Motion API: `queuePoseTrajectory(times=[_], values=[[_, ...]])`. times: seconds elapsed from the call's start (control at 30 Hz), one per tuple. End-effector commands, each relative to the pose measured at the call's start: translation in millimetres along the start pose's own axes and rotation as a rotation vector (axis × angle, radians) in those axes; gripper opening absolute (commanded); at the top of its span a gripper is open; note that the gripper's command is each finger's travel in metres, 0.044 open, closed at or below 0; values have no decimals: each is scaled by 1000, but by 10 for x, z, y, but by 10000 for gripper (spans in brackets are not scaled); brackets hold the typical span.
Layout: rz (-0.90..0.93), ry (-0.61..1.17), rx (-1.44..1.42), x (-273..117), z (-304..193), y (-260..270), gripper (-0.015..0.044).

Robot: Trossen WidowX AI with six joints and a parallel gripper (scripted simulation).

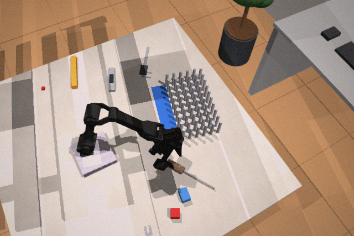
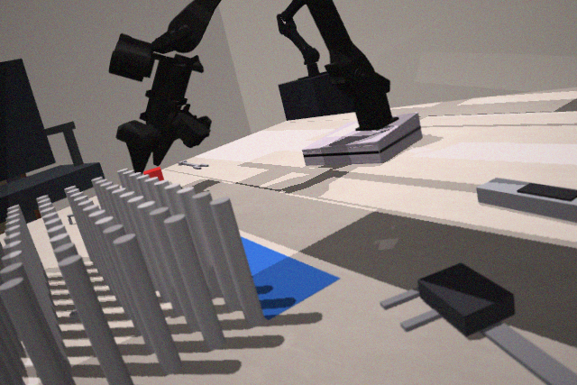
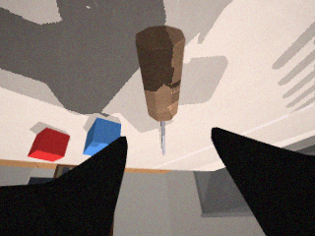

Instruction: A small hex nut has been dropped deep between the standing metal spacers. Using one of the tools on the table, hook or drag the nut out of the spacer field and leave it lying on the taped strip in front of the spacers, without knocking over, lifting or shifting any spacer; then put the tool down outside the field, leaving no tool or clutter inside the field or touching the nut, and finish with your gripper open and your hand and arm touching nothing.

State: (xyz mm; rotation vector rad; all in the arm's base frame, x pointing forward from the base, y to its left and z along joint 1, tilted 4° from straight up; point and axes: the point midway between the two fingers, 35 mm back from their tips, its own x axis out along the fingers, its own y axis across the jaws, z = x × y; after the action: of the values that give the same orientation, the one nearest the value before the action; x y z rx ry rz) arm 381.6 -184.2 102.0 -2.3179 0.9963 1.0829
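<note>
My gripper is open and empty, tilted, above the table near the brown handle. The tool with the brown handle lies on the table; its thin metal shaft points away from the spacers. In the wrist view the shaft shows between the fingertips, farther off. The grey metal spacers stand upright in rows. The blue taped strip lies along their front. I cannot make out the nut for certain among the spacers.
A black block with two prongs and a flat bar lies near the spacers' far corner. A blue block and red cube lie near the shaft. A grey bar and yellow bar lie farther off.
</note>
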Motion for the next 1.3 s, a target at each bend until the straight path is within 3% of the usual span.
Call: queuePoseTrajectory(times=[0.0,1.27], values=[[0,9,-5,-17,-19,2,280],[0,9,-5,403,240,-3,280]])
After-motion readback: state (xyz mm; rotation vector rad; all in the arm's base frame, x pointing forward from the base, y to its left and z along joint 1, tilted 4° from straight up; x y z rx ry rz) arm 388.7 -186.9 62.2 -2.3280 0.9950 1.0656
